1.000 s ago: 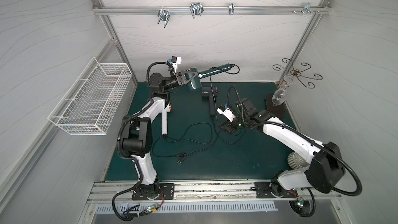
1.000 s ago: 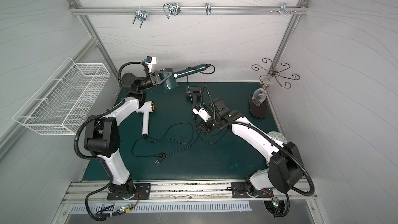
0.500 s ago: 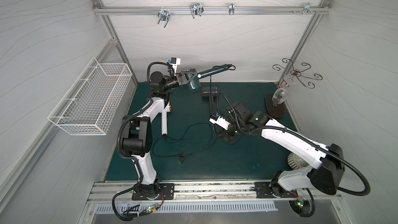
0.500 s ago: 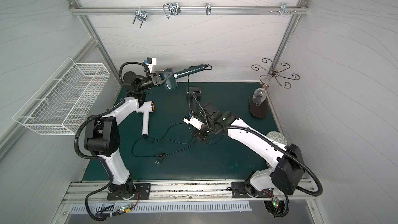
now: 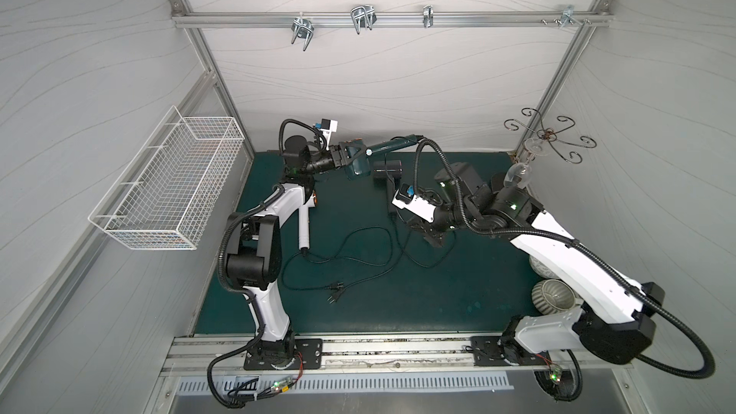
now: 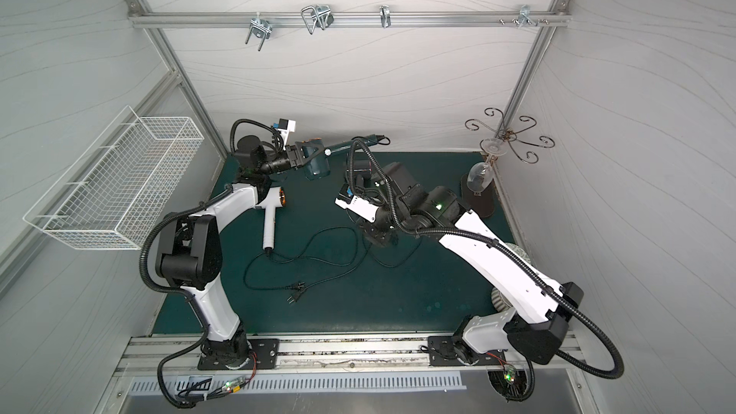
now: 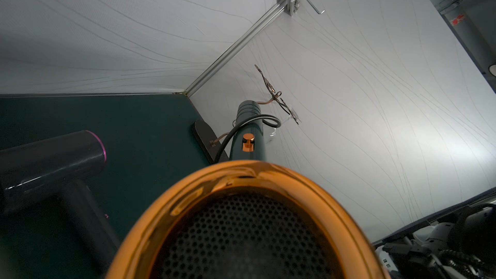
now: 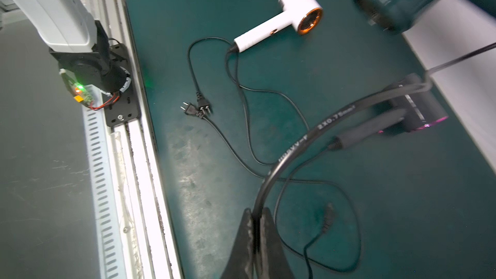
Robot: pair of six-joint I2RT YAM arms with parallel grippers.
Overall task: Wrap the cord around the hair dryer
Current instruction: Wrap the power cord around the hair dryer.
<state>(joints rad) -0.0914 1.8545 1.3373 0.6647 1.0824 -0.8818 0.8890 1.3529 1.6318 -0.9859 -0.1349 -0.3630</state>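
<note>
my left fingers [image 5: 341, 153] clamped round teal hair dryer [image 5: 358, 171], held up over back of worktop [image 5: 398, 304], my right fingers [image 8: 247, 233] pinching its thick black cord [image 8: 295, 151] just above worktop, white dryer [image 8: 290, 6] lying flat

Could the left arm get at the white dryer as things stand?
Probably not: its end effector is clamped on the teal dryer, and the white dryer lies partly under its own forearm.
</note>
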